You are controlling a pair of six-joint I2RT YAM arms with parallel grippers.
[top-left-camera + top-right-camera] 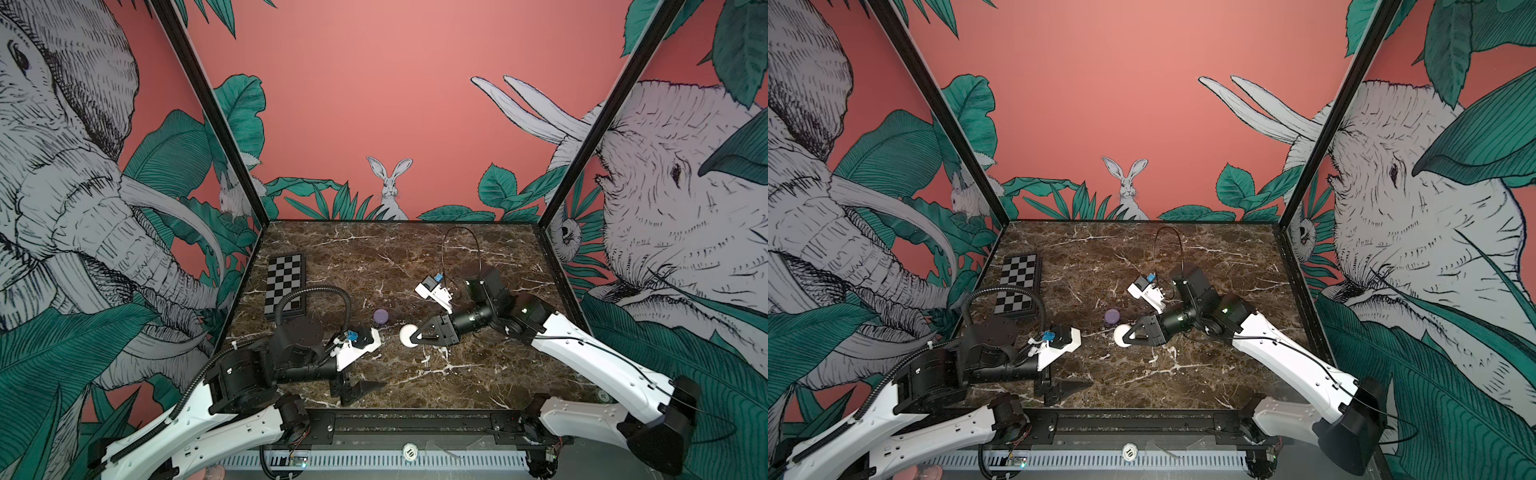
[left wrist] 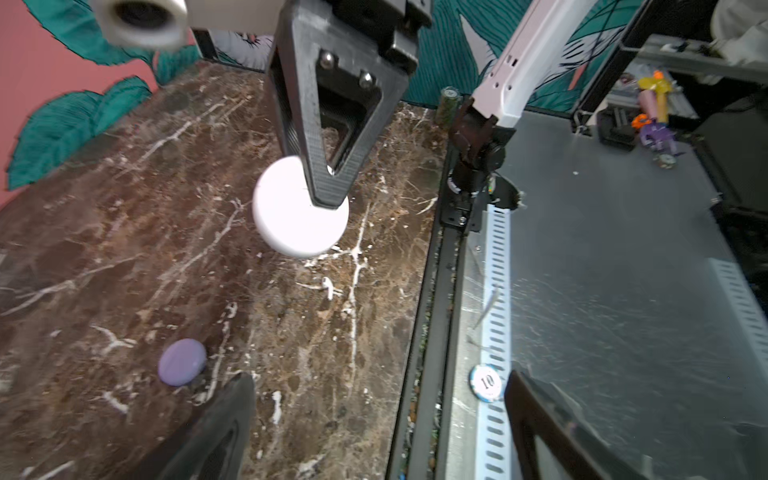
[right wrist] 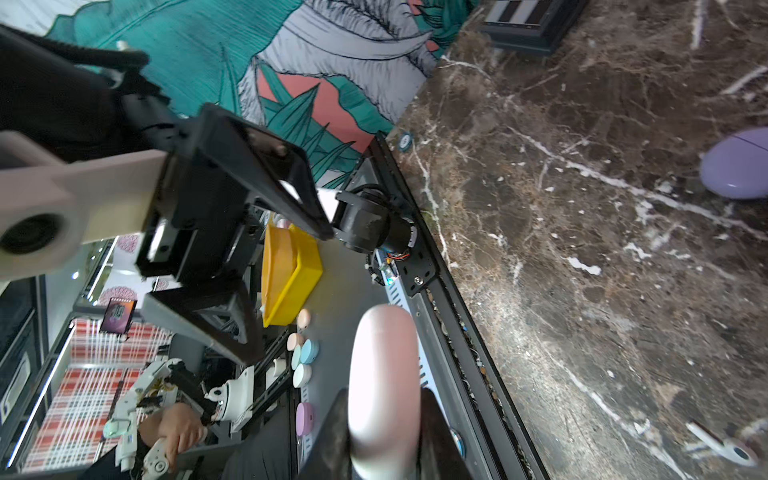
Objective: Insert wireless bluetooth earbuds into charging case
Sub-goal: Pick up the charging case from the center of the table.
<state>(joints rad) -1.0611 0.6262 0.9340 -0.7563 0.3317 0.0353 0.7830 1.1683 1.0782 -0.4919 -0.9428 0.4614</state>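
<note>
Where the brown marble table [image 1: 478, 382] meets jungle-print walls [image 1: 62, 166], right gripper [image 1: 417, 335] clamps a white case [image 1: 406, 332]; left gripper [image 1: 360, 391] gapes empty.

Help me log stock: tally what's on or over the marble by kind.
Round cases: 2, white case in the right gripper, lilac case on the marble
Earbuds in plain sight: 1, a white earbud
Checkerboard: 1
Total: 4
</note>
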